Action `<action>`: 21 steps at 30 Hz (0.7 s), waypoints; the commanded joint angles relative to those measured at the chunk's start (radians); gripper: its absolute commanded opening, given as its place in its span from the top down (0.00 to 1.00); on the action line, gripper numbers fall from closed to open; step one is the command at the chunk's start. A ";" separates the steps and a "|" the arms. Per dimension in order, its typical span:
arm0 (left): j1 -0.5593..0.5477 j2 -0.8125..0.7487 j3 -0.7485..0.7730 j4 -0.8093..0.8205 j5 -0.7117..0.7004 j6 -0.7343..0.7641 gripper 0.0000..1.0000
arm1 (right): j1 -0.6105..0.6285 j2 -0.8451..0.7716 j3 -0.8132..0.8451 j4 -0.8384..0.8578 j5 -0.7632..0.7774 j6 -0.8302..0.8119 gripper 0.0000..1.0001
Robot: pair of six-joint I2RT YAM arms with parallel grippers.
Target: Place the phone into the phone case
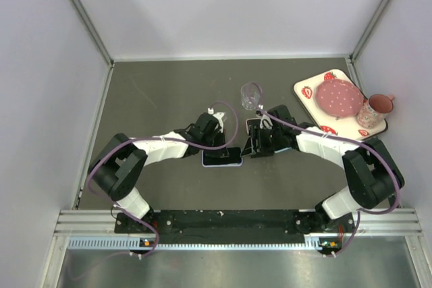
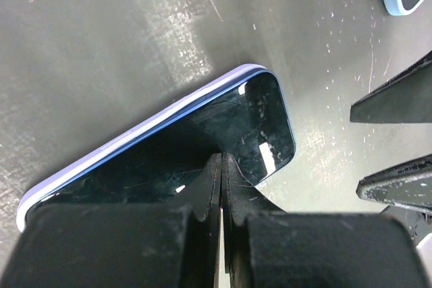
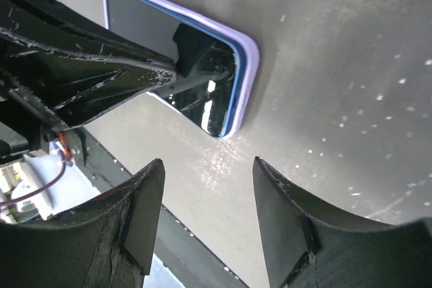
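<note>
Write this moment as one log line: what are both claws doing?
left claw shut, resting on phone screen | right claw open, hovering nearby, empty | phone flat in lavender case on table

The top external camera looks steeply down from above and behind the 2 arm bases (image 1: 135,220) over the whole table (image 1: 169,92). Each wrist camera hangs close above that table, facing the other across the phone (image 3: 145,21), which all 3 views share.
</note>
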 commanded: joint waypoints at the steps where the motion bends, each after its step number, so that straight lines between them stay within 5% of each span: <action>1: 0.014 0.043 -0.090 -0.198 -0.118 0.048 1.00 | -0.009 0.033 -0.012 0.132 -0.120 0.049 0.47; 21: 0.022 0.022 -0.077 -0.206 -0.106 0.060 1.00 | 0.005 0.275 0.020 0.141 -0.062 0.036 0.73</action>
